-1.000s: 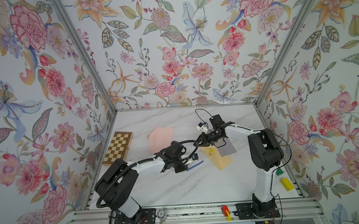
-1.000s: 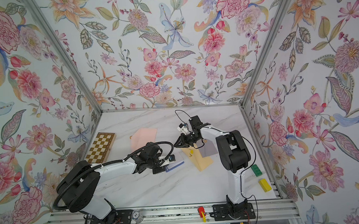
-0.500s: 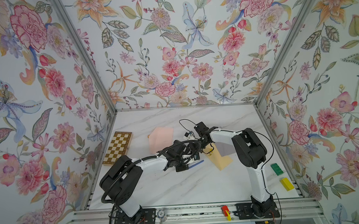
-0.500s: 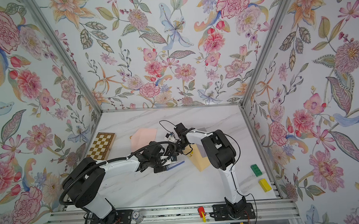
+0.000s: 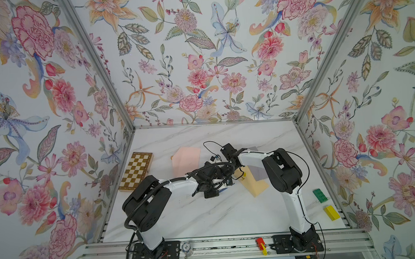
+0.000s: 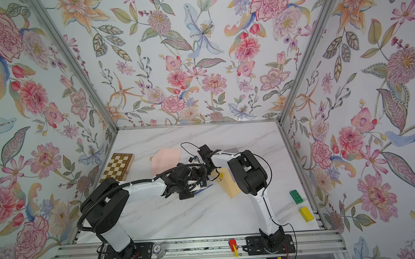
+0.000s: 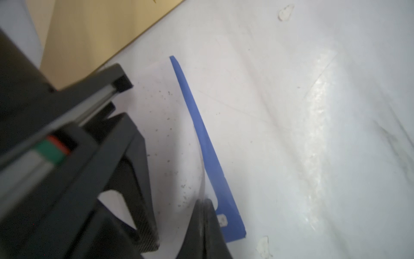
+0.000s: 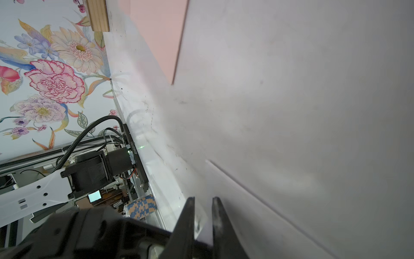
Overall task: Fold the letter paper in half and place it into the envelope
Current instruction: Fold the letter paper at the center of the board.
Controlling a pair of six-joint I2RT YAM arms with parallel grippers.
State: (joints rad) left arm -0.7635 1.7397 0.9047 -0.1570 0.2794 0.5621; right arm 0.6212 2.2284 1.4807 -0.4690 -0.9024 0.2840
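Note:
The letter paper [image 7: 215, 161] is blue on one face and white with dark specks on the other, and it lies curled over itself on the marble table. My left gripper [image 7: 205, 201] is shut on its white edge. In both top views the paper's blue edge [image 5: 223, 189] [image 6: 206, 187] peeps out under the left gripper [image 5: 220, 183]. My right gripper [image 8: 202, 198] stands right beside it, its fingers [image 7: 139, 190] resting on the white face with a narrow gap between them, and a pale sheet edge runs past them. The tan envelope [image 5: 254, 185] [image 7: 89, 33] lies just to the right.
A pink sheet [image 5: 186, 158] lies behind the grippers and a lavender sheet [image 5: 260, 172] sits partly under the envelope. A chessboard [image 5: 136, 171] sits by the left wall. A green block [image 5: 320, 195] and a yellow block [image 5: 331, 212] lie at the right edge.
My right gripper has swung left from over the envelope to the paper beside my left gripper. The left gripper has kept its hold and barely moved.

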